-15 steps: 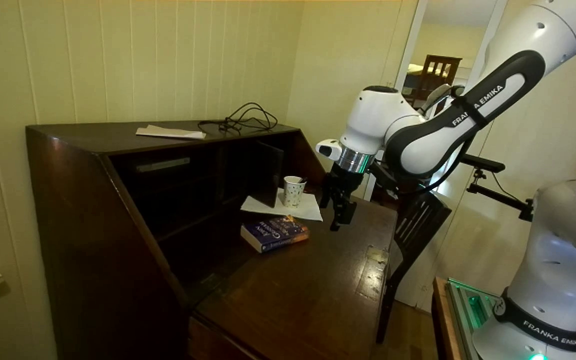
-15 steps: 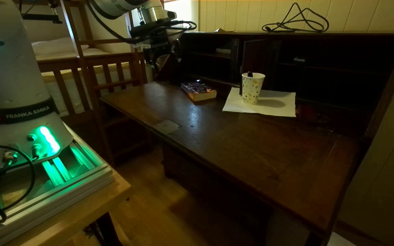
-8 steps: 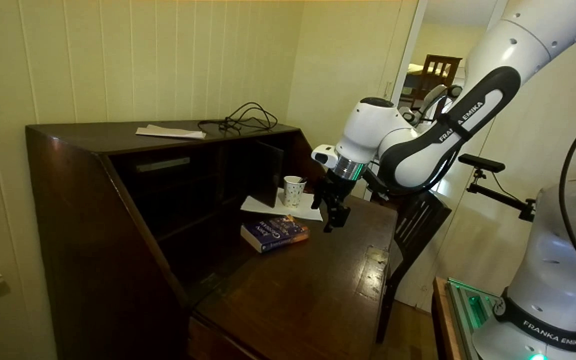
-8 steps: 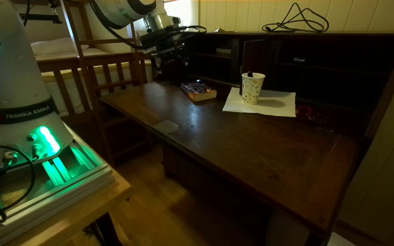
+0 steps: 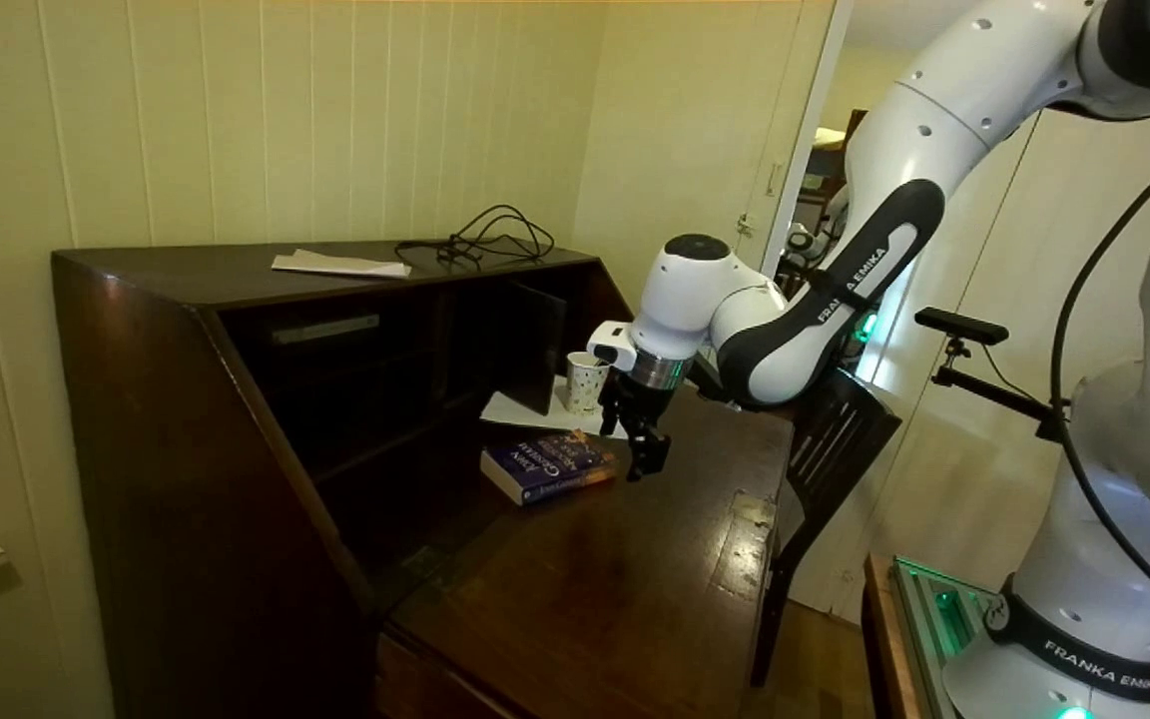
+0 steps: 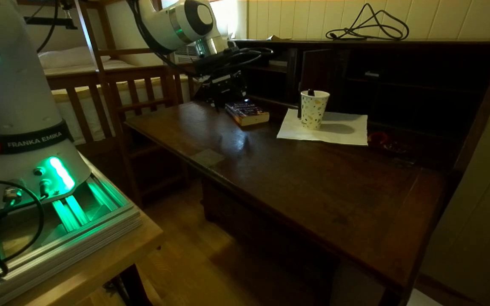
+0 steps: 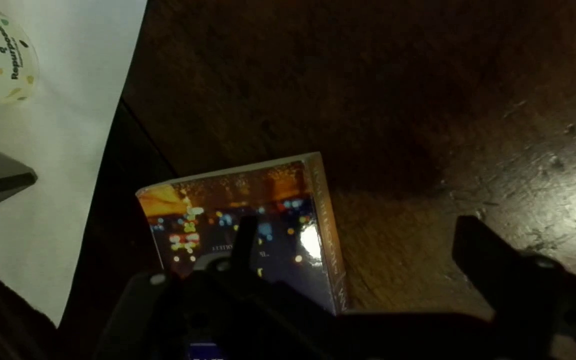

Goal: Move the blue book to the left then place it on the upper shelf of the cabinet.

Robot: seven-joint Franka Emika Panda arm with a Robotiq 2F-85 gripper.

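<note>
Desk surface [image 5: 575,609], dark-brown polished wood, stretches near in an exterior view; on it lies the dark-blue paperback book [image 5: 543,469]; just right hangs the black two-fingered gripper [image 5: 623,452], fingers spread wide; beyond, a speckled white paper cup [image 5: 585,387] stands on a white paper sheet [image 5: 520,411]; farthest rises the cream panelled wall [image 5: 335,120].

In an exterior view the cabinet [image 5: 166,268] is looked down on obliquely, past a side panel [image 5: 176,479], with the robot base [image 5: 1084,599] at the right. In an exterior view the cabinet is faced across its desk surface [image 6: 313,182], that base close at the left. The blue book [image 5: 547,467] and cup [image 6: 314,111] are shared by both exterior views (and by the wrist view, aimed down from close above).
</note>
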